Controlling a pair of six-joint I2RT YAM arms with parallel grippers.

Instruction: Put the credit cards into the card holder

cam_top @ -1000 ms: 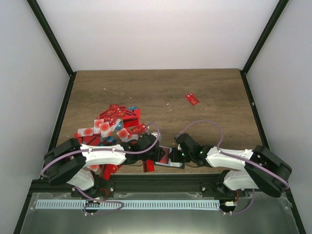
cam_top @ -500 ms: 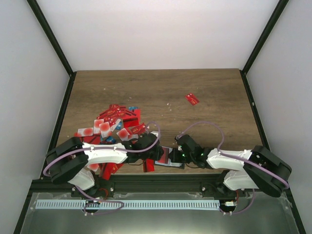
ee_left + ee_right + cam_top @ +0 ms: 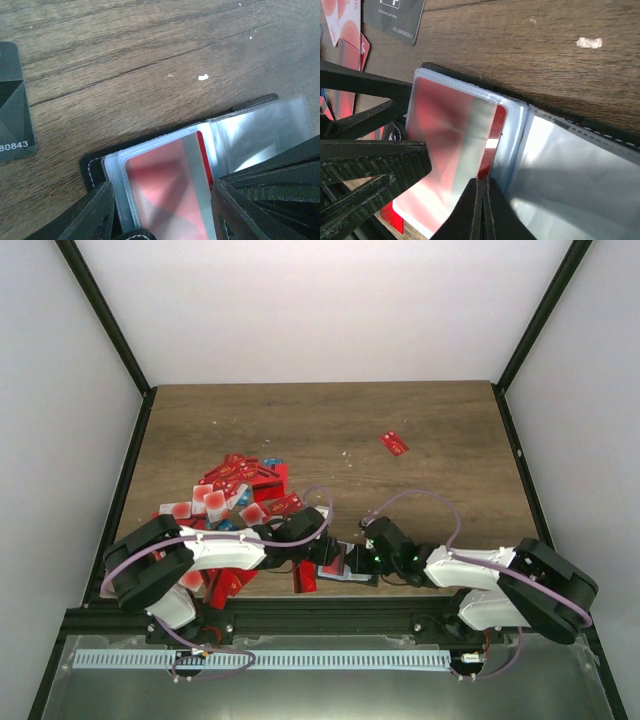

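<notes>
1. Sleeves (image 3: 260,130) of clear plastic fanned out of the card holder (image 3: 348,570), which lay open at the 6 o'clock edge of the table (image 3: 330,420), right between the two arms.
2. From the holder, the left gripper (image 3: 322,558) sat close at 9 o'clock and the right gripper (image 3: 372,558) close at 3 o'clock, both low over it.
3. The left wrist camera showed the holder's black stitched edge (image 3: 90,170) on the wood. One red card (image 3: 160,190) was tucked in the front sleeve.
4. The left gripper (image 3: 162,205) was spread wide, one finger on either side of that sleeve and the red card between them. I couldn't say whether the fingers pressed on the plastic.
5. The right gripper (image 3: 482,200) had its fingers closed flat together. The tips sat at the fold where the sleeves join, beside the red card (image 3: 445,125). Whether a thin leaf was nipped between them, I couldn't tell.
6. The heap of loose credit cards (image 3: 235,490) lay at about 10 o'clock from the holder, under and beyond the left arm. One red stray (image 3: 394,443) sat well apart at 1 o'clock.
7. A black card (image 3: 12,105) lay flat on the wood at 9 o'clock in the left wrist view, apart from the holder.
</notes>
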